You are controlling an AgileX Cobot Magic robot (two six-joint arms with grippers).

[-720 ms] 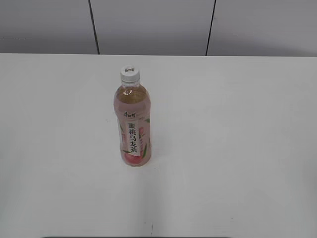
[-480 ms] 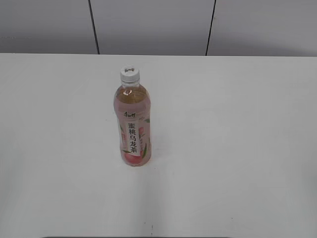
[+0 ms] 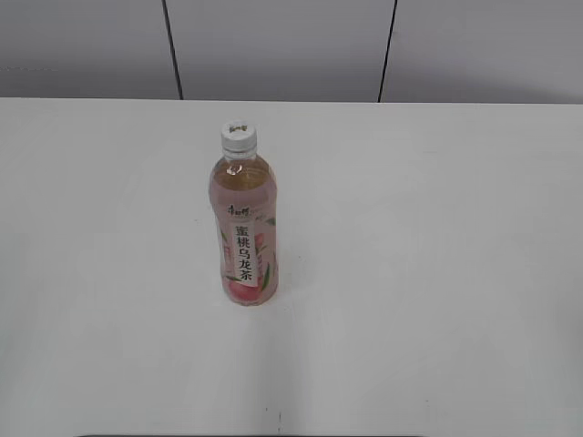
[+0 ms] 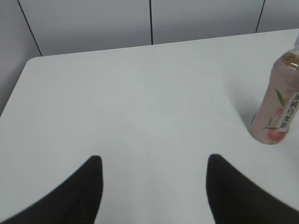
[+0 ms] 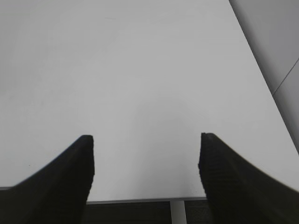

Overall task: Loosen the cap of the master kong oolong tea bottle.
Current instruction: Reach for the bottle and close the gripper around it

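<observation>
The master kong oolong tea bottle [image 3: 242,228] stands upright near the middle of the white table, its pink peach label facing the exterior camera. Its white ribbed cap [image 3: 238,137] sits on the neck. In the left wrist view the bottle [image 4: 278,105] shows at the right edge, with its cap cut off by the frame. My left gripper [image 4: 152,161] is open above bare table, well to the left of the bottle. My right gripper [image 5: 145,140] is open over the table's front edge, with nothing between its fingers; the bottle is out of that view. Neither gripper appears in the exterior view.
The white table [image 3: 437,273] runs back to a grey panelled wall [image 3: 282,45]. Its rounded far-left corner [image 4: 35,60] shows in the left wrist view. Its right edge [image 5: 261,74] and front edge [image 5: 140,199] show in the right wrist view.
</observation>
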